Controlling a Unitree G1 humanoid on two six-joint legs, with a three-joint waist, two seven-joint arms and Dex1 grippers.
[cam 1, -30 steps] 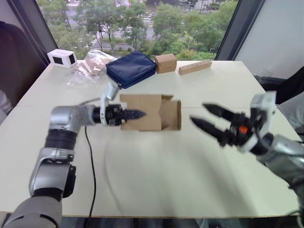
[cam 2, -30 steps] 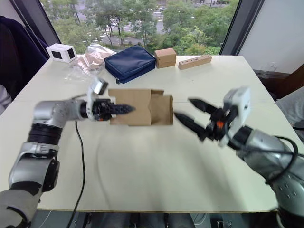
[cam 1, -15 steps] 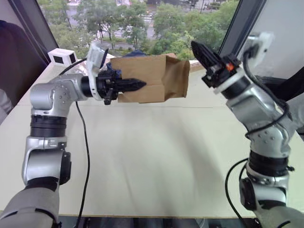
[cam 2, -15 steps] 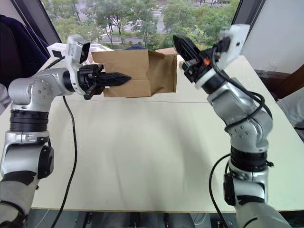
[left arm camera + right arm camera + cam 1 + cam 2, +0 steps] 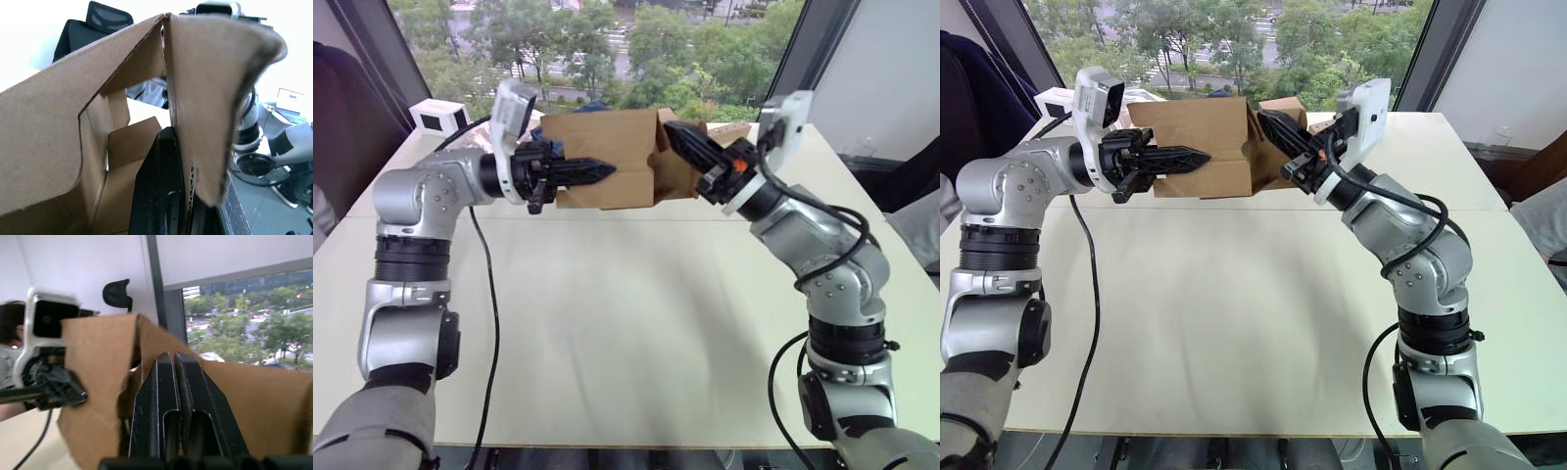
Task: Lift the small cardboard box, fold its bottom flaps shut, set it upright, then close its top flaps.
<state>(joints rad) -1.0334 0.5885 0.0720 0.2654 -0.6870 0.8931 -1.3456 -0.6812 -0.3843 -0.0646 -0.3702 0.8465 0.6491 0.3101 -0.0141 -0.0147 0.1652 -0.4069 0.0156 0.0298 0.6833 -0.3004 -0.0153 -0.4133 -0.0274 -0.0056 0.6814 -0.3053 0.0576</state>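
Small cardboard box (image 5: 602,157) is hanging in the air above the far part of the surface (image 5: 636,323), lying sideways, held by the left arm alone. Left gripper (image 5: 592,173) is clamping the box wall on the robot's left side; one finger is running across the outer front face, pointing toward the right arm, and the left wrist view is showing a black finger inside the carton w/ cardboard pinched against it. Right gripper (image 5: 1273,127) is pressing into the box's right open end, where the flaps (image 5: 677,171) are sitting partly folded; its jaws are closed together per the right wrist view, fingers side by side w/ no gap, tips against cardboard. Prob not pinching anything, but the contact point is hidden behind the flap.

Beyond the box on the surface: white device (image 5: 440,119) at far left, clear plastic bag (image 5: 499,132) next to it, long wooden block w/ holes (image 5: 729,130) showing behind the right gripper.
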